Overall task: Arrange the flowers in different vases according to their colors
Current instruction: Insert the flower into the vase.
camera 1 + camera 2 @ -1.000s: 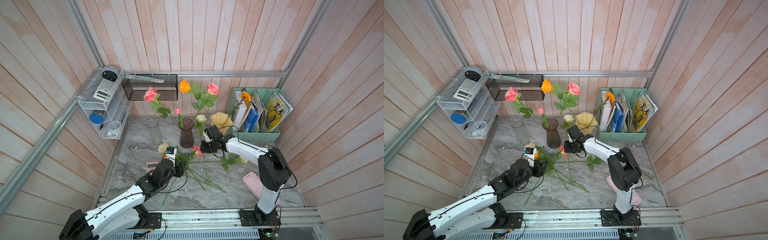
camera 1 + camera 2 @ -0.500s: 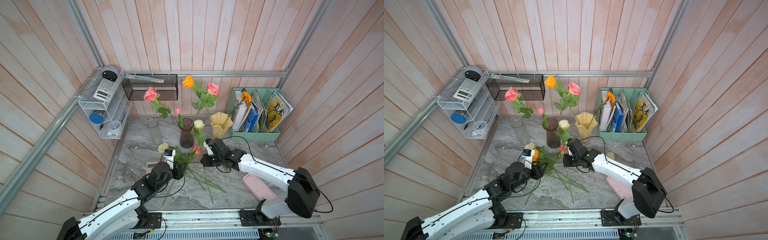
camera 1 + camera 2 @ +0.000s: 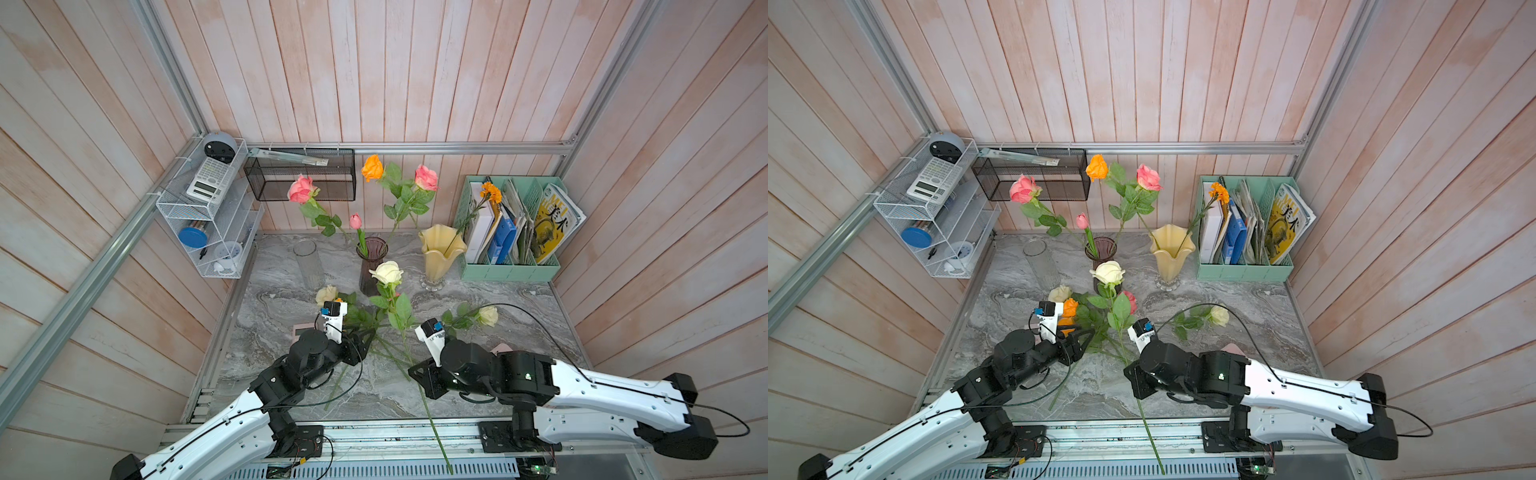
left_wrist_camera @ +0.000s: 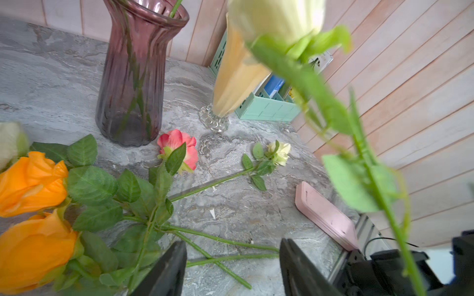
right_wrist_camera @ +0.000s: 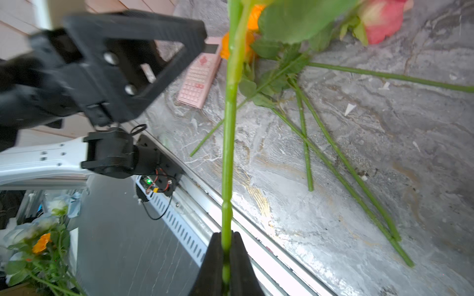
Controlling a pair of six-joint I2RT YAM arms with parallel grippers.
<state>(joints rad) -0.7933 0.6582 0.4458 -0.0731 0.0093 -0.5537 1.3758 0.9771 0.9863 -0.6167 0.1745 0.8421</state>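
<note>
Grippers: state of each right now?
Left gripper: open, nothing between the fingers.
Right gripper: shut on the cream rose, gripped by its stem.

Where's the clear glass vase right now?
In both top views the clear glass vase stands upright at the back left, between the purple vase and the white wire shelf.

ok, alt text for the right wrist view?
The right hand is shut on a green flower stem that runs away out of frame. Beyond it, on the grey marble table, lie loose stems, a pink rose, orange blooms and a pink calculator.
</note>
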